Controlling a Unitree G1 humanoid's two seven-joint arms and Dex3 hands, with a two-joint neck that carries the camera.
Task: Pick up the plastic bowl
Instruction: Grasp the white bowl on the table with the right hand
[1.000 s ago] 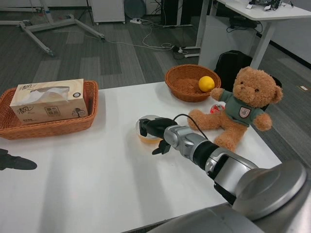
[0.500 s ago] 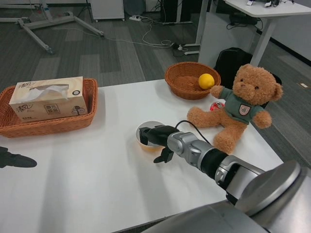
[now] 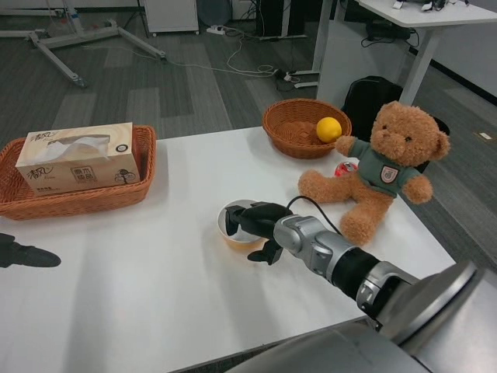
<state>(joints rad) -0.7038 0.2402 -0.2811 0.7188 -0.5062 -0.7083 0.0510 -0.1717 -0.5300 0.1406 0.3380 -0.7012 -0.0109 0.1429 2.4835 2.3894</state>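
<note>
Mid-table, right hand [image 3: 252,225] around plastic bowl [image 3: 235,231]

You've got two wicker baskets: rectangular basket [image 3: 116,194], round basket [image 3: 291,132]. One tissue box [image 3: 74,159], one lemon [image 3: 328,129], one teddy bear [image 3: 384,175], one plastic bowl [image 3: 233,229]. Two hands: left hand [image 3: 23,254], right hand [image 3: 256,225].

Smooth glossy plastic bowl [image 3: 235,228], matt black right hand [image 3: 256,225] on a brushed silver forearm [image 3: 330,254]. Fuzzy plush teddy bear [image 3: 378,172], rough woven wicker baskets [image 3: 84,196], printed cardboard tissue box [image 3: 76,159], smooth white table [image 3: 140,287].
</note>
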